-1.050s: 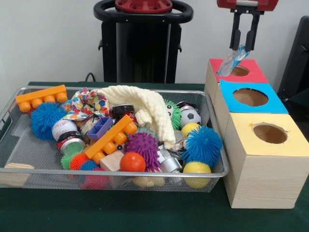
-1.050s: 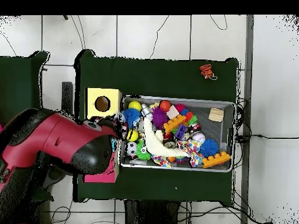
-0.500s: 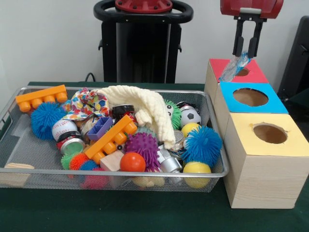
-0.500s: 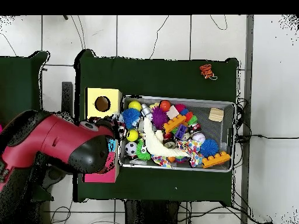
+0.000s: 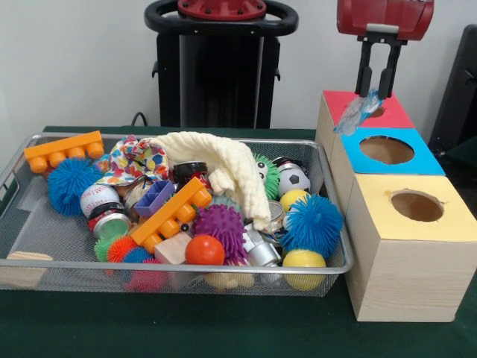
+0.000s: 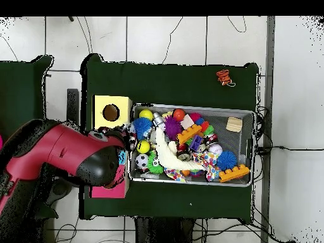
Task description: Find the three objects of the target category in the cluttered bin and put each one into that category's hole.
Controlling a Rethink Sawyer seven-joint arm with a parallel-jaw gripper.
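My gripper (image 5: 375, 92) hangs above the red box (image 5: 396, 116) at the far right of the front view. It is shut on a pale blue crinkly piece (image 5: 356, 110) that dangles down to the left, over the near rim of the red box's hole (image 5: 375, 112). The blue box (image 5: 421, 161) and the yellow box (image 5: 452, 224) stand in a row in front of it, each with a round hole. In the overhead view the red arm (image 6: 57, 171) covers the gripper and most of the boxes; only the yellow box (image 6: 112, 112) shows whole.
The wire mesh bin (image 5: 15, 168) to the left holds a cream cloth (image 5: 220, 168), orange bricks (image 5: 63, 151), spiky balls (image 5: 311, 224), a patterned cloth (image 5: 134, 159), small tins and several balls. A small red object (image 6: 224, 77) lies on the green table.
The gripper has come down a little with the pale blue piece, bringing it closer to the red box's hole. Nothing in the bin has moved.
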